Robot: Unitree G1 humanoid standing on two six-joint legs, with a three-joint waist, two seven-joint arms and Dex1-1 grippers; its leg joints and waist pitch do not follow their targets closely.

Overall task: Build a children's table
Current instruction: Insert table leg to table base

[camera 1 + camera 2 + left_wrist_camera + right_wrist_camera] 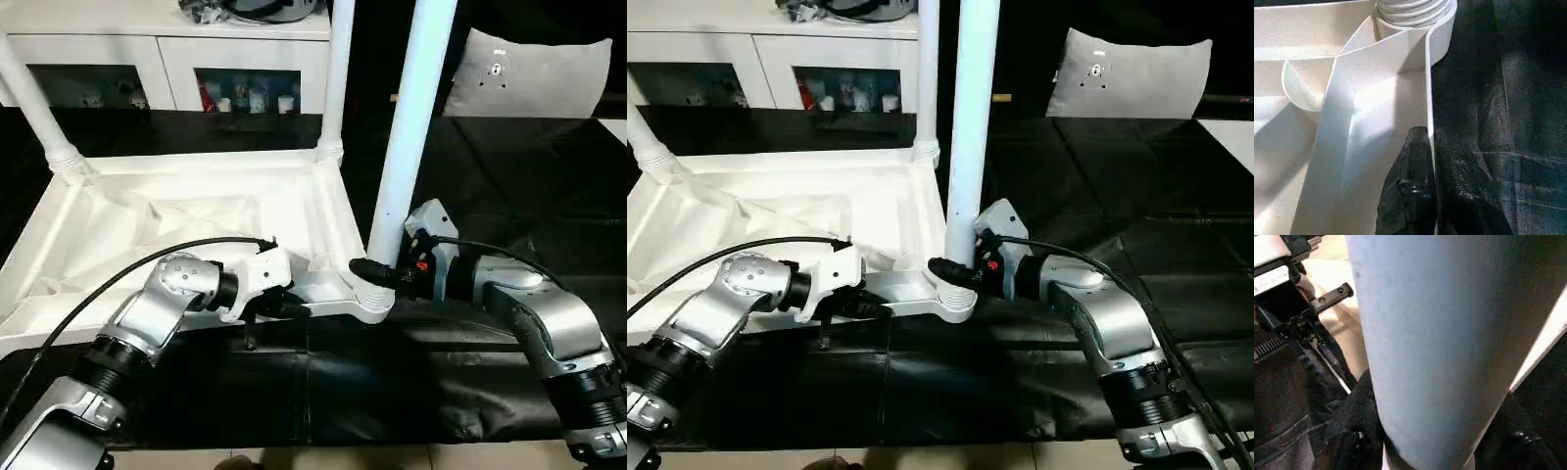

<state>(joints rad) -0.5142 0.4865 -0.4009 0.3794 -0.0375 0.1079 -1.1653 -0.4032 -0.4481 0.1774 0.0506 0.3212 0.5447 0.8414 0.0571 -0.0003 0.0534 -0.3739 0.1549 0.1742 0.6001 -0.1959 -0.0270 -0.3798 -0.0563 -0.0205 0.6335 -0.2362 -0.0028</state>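
At far left, upside-down table top [147, 225] lies on black floor mat [392, 392], two legs already standing at far corners. Left tool [284, 305] clenched on near rim. Rightward, third leg [407, 137] stands upright in near-right socket [367, 299]; right tool [377, 274] grasps its base, axis vertical, likely seating it.

close-up along the right claw [1422, 450]: a thick round white table leg [1435, 342] stands upright between its two black fingers [1352, 431], one on each side at the leg's base. behind the leg, the left claw [1288, 308], black w/ a white housing, sits at the white table top's edge [1352, 352]. black wrinkled cloth [1283, 406] lies underneath. a white strip [1542, 352] slants past on the far side.
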